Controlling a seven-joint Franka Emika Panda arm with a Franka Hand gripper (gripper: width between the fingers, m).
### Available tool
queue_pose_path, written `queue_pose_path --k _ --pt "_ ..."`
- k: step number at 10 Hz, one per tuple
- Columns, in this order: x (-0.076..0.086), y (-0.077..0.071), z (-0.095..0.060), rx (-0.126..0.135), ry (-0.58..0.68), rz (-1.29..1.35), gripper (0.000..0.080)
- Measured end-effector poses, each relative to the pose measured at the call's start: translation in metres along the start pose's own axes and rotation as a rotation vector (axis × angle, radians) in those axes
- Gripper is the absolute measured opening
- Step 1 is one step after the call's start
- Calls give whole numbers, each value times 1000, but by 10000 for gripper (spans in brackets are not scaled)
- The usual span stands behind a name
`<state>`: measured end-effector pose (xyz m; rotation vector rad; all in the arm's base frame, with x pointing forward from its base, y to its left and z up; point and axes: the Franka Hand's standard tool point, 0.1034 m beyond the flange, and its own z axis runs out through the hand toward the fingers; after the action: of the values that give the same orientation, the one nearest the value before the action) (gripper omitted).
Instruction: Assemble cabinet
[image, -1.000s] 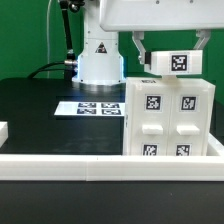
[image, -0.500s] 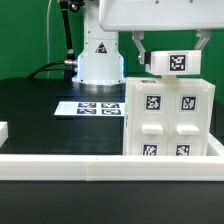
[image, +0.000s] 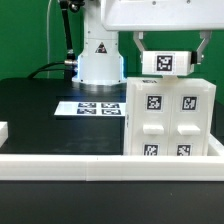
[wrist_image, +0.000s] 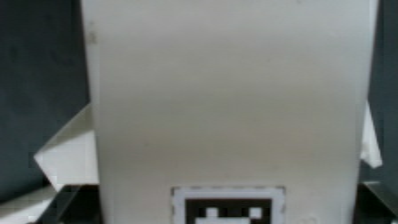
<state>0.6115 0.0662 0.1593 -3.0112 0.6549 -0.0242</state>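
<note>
The large white cabinet box (image: 168, 118) stands upright on the black table at the exterior view's right, with tagged door panels on its front. My gripper (image: 168, 62) hangs just above its top and is shut on a small white tagged block (image: 167, 62), held level a little over the box's top edge. In the wrist view the held white block (wrist_image: 222, 110) fills most of the picture, its tag (wrist_image: 228, 207) at one end. My fingertips show at the bottom corners there.
The marker board (image: 92, 108) lies flat on the table to the exterior view's left of the cabinet. A long white rail (image: 100, 164) edges the table's front. The robot base (image: 98, 60) stands behind.
The held block has turned slightly over the cabinet top.
</note>
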Motion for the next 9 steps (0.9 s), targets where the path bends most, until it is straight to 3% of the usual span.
queue_pose_path --k 9 --pt "-8 -16 2 26 -11 962 561"
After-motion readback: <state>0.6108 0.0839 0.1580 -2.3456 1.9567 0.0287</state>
